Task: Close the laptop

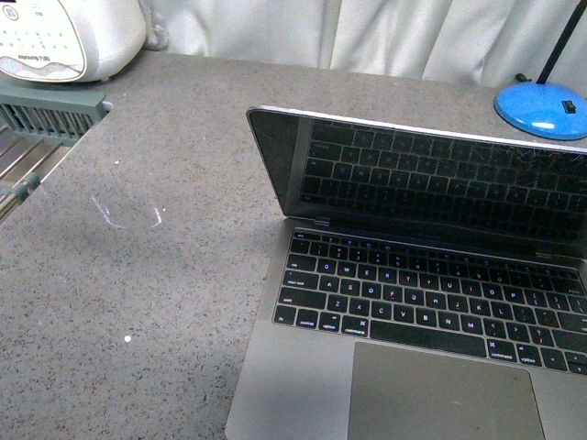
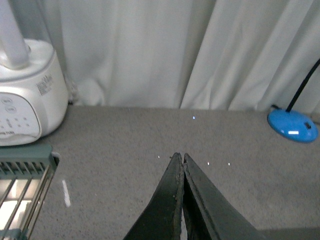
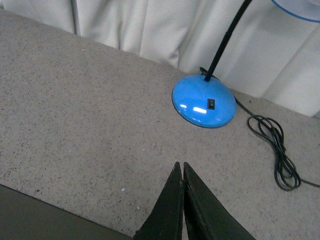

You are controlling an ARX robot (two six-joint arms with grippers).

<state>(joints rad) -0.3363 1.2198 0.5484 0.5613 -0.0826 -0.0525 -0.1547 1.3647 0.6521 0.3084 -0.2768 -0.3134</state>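
Standing at the far left corner of the grey speckled counter (image 1: 165, 275) is a white appliance (image 1: 64, 37) with small buttons on its front. Just in front of it lies a grey-green rack (image 1: 50, 115) with metal bars, cut off by the edge of the front view. The middle of the counter shows a faint clear mark and a few bright specks. To the right of that sits the laptop (image 1: 413, 302), open, on the near right part of the counter, its front edge running out of the picture. Its dark glossy screen (image 1: 440, 174) stands up behind the black keys and mirrors them, and the large trackpad (image 1: 445, 394) lies nearest the camera. Behind the laptop's right end, well apart from the appliance, rests the round blue lamp base (image 1: 541, 110) with a thin black stem rising from it. A white curtain (image 1: 367, 27) hangs along the back. The left gripper (image 2: 180, 159) hangs above bare counter with its two dark fingers pressed together at the tips, holding nothing. The right gripper (image 3: 179, 166) is likewise pinched closed and empty, above the counter near the lamp base, whose black cord (image 3: 275, 150) lies looped beside it.
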